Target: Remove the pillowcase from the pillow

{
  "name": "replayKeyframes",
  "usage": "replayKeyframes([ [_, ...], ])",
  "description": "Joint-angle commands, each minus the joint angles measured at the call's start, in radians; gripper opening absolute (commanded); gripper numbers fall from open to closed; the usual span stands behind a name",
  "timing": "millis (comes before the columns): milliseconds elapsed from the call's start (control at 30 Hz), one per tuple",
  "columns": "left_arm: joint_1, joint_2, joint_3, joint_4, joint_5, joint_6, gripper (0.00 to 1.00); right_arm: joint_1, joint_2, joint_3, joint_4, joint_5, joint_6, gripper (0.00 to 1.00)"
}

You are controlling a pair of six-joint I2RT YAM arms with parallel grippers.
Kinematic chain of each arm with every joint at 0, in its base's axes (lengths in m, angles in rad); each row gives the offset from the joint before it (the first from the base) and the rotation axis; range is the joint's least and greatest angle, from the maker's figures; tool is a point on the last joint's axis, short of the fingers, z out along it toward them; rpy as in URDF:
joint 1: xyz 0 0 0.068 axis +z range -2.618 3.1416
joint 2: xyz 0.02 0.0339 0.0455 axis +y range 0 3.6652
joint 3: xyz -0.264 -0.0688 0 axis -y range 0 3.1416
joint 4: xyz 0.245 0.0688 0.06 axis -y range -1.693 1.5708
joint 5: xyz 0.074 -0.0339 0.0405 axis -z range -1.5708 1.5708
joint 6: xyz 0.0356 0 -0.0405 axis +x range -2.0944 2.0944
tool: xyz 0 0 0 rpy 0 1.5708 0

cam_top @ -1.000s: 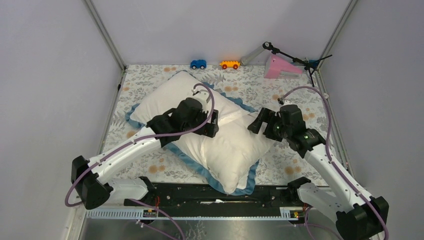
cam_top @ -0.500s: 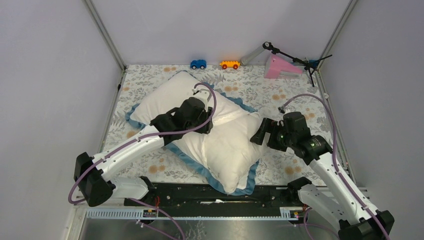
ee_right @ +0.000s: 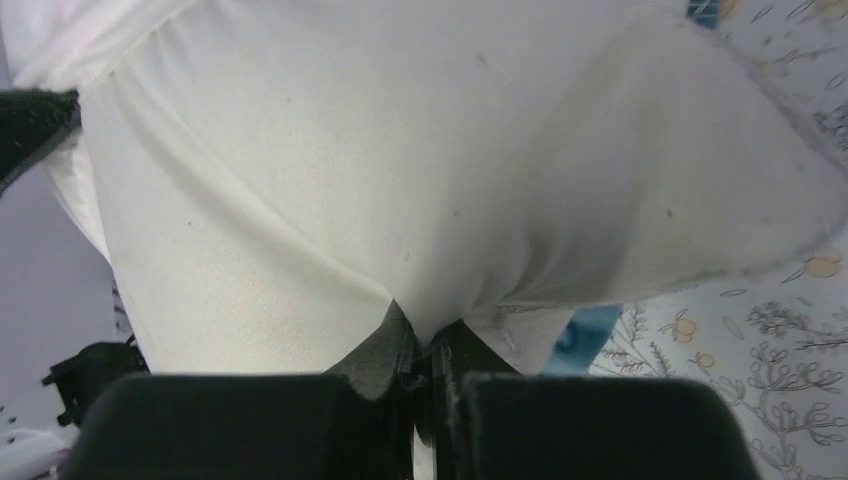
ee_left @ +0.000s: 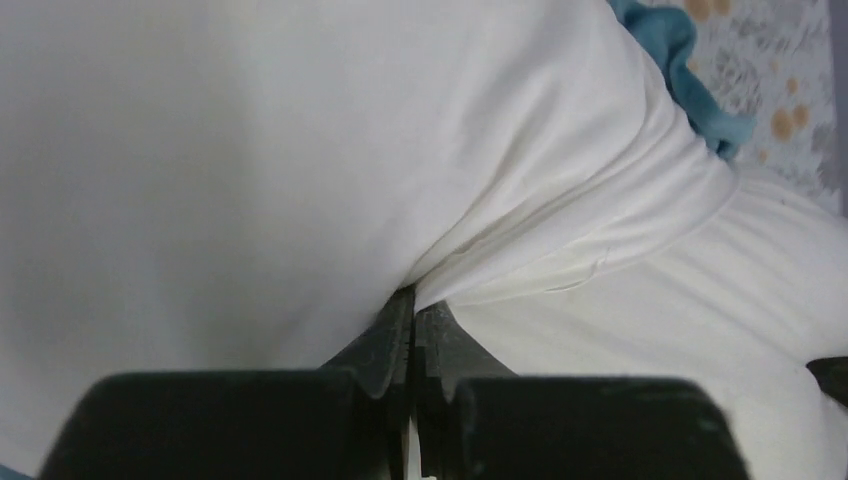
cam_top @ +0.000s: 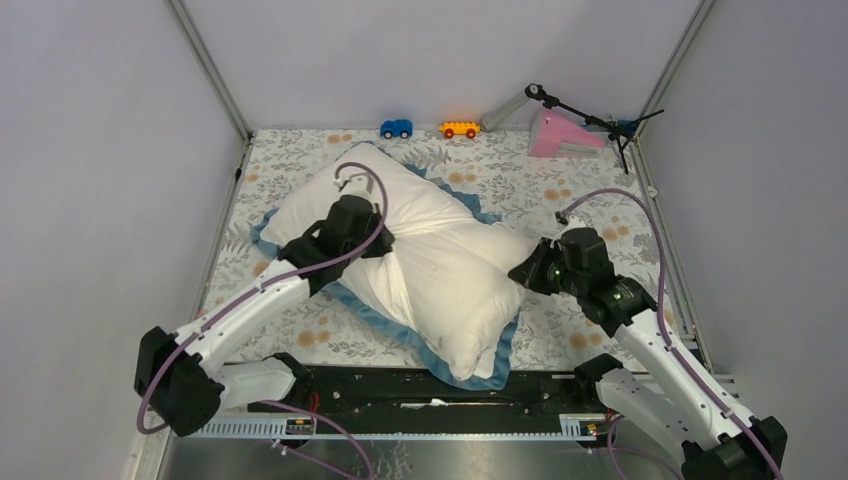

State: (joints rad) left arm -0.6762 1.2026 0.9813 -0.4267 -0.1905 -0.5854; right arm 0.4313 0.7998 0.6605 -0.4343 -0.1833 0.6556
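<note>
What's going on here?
Two robot arms are working a pillowcase off a pillow. The left claw is shut on the pillowcase's white fabric near its open hem. The right claw is shut on the pillow's bare end. Roughly half the pillow is out, and the far-left part is inside the pillowcase.
</note>
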Motion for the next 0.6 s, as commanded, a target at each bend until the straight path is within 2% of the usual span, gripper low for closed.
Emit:
replayKeyframes([
  [0,0.146,-0.165,-0.154,0.106,-0.137,-0.131,0.00,0.007,-0.050,0.089,-0.065,0.402,-0.028,0.00],
  [200,0.338,-0.317,-0.368,0.119,-0.221,-0.286,0.00,0.006,-0.212,0.144,-0.154,0.824,-0.092,0.00],
  [300,0.421,-0.357,-0.418,0.096,-0.248,-0.343,0.00,0.006,-0.268,0.161,-0.183,0.909,-0.075,0.00],
  [467,0.438,-0.420,-0.416,0.053,-0.312,-0.368,0.00,0.005,-0.253,0.182,-0.194,0.882,-0.103,0.00],
  [567,0.438,-0.459,-0.421,0.125,-0.233,-0.303,0.00,0.006,-0.227,0.188,-0.148,0.726,-0.180,0.00],
])
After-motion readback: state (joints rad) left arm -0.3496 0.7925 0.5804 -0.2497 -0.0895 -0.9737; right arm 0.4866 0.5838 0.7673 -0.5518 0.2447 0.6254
